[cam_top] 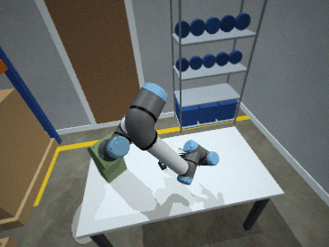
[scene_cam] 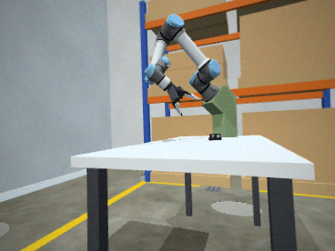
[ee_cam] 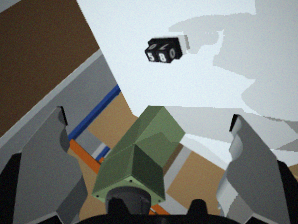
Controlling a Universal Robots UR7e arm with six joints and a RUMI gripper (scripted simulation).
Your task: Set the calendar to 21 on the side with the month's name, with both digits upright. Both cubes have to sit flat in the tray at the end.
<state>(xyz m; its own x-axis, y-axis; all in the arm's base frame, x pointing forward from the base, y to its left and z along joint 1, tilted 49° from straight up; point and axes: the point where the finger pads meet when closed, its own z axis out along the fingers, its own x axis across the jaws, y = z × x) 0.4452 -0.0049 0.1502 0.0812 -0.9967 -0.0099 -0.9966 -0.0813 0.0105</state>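
The calendar (ee_cam: 164, 51) (cam_top: 162, 166) (scene_cam: 215, 136) is a small black tray with two black cubes, standing on the white table (cam_top: 232, 166) (scene_cam: 191, 155) (ee_cam: 125, 30) near the arm's base. In the wrist view the faces towards the camera seem to read 5 and 8; the month side is too small to read. My gripper (ee_cam: 150, 111) (scene_cam: 187, 104) (cam_top: 181, 152) is open and empty. It hangs well above the table, apart from the calendar and tilted towards it and the base.
The arm's green pedestal (cam_top: 109, 163) (scene_cam: 223, 111) (ee_cam: 140, 150) stands at the table's corner, just behind the calendar. A metal shelf (cam_top: 210, 67) with blue discs and bins stands beyond the table. Racks with cardboard boxes (scene_cam: 282, 41) stand behind the base.
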